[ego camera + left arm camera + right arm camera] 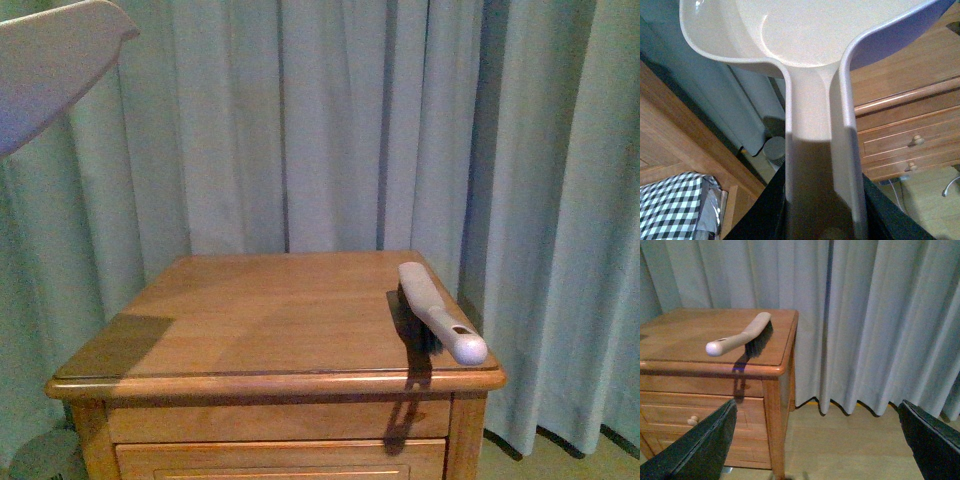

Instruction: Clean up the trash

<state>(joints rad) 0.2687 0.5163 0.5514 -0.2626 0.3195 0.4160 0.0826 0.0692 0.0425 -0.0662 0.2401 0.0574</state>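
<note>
surface: we saw a warm-brown wooden cabinet top with drawers below | on it: we found one brush, pale handle, dark bristles, lying along the right edge | overhang: its handle end stuck out past the front edge

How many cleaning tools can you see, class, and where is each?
2. The brush lies on the wooden cabinet's right side, handle toward the front edge. The dustpan is held up at the upper left by the left gripper. No others show.
</note>
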